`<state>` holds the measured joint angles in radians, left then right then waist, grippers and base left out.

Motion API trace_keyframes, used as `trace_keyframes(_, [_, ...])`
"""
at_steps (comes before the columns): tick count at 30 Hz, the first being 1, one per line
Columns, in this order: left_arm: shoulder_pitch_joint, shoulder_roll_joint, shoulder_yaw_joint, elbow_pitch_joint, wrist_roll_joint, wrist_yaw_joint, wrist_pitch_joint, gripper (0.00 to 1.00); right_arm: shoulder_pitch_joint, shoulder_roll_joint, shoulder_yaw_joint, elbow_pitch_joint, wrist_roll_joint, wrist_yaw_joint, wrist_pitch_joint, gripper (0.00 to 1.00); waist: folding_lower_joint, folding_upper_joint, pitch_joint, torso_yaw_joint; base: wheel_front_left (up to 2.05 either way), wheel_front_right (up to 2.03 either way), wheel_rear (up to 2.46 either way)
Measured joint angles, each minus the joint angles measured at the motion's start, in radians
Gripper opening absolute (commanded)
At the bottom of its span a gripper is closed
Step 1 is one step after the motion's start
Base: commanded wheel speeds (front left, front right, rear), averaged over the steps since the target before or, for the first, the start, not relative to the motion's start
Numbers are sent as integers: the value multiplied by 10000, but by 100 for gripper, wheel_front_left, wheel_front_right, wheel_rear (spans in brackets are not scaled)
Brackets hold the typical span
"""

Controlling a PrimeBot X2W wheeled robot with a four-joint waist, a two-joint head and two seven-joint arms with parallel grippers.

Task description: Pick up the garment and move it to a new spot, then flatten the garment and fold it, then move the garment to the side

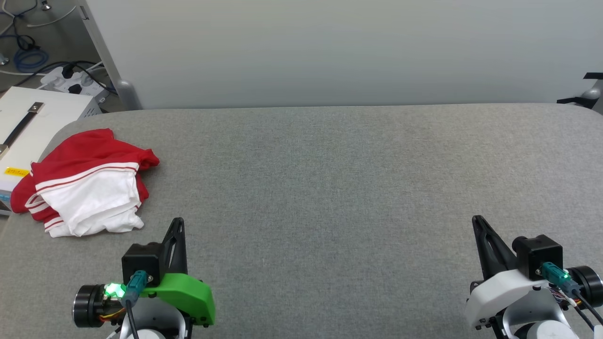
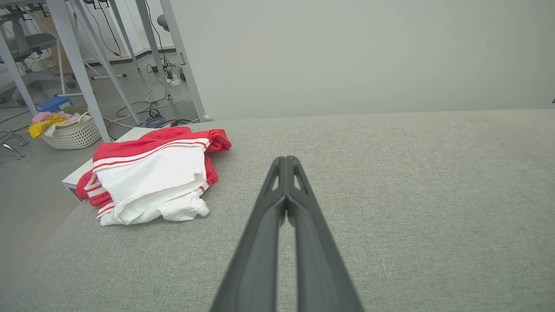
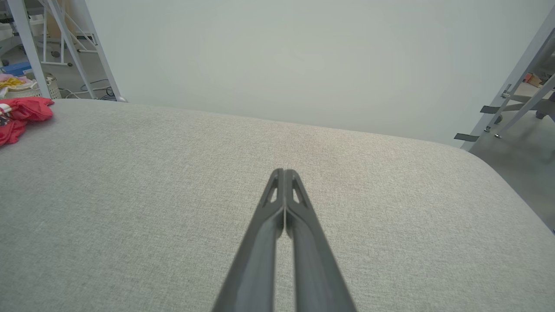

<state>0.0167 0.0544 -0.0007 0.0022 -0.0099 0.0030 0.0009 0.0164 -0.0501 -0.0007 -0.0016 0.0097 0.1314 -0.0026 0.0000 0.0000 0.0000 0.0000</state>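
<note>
Status: garment (image 1: 85, 183) sits at the far-left corner of the surface (image 1: 330, 188), partly over the edge. It's a lumpy red-and-white heap, not flat, no clean fold. My read: either nothing has started or the fold is sloppy. Can't tell which. Treat pick-up, flatten, fold and side move as all open.

Left gripper (image 1: 177, 223) is near the garment but not touching, fingers pressed together, empty. Right gripper (image 1: 478, 221) is well apart on the other side, fingers also closed on nothing.

Surface is grey woven fabric with rounded corners, otherwise bare. Pale wall panel (image 1: 330, 47) stands behind it. Off the left edge: white box (image 1: 28, 122), power strip (image 1: 70, 80), floor cables, laundry basket (image 2: 73, 132), metal frame legs (image 2: 73, 65).
</note>
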Motion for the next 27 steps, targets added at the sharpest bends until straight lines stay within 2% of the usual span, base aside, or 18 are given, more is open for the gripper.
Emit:
trace_keyframes(17, [0,0,-2,0,0,0,0,0,0,0,-2,0,0,0,0,0,0,0,0,0,0,0,0])
trace_keyframes(18, [3,2,-4,2,-2,2,0,100,2,0,-2,-2,6,0,0,100,0,0,0,0,0,0,0])
trace_keyframes(19, [12,2,-2,4,-2,2,0,0,3,0,-4,-2,17,0,0,0,0,0,0,0,0,0,0])
trace_keyframes(20, [12,2,-2,4,-2,2,0,100,4,0,-4,-2,19,0,0,100,0,0,1,0,0,0,0])
trace_keyframes(27, [12,4,-56,0,-8,27,-63,100,4,0,-56,-15,100,0,-42,100,0,0,15,-1,0,0,0])
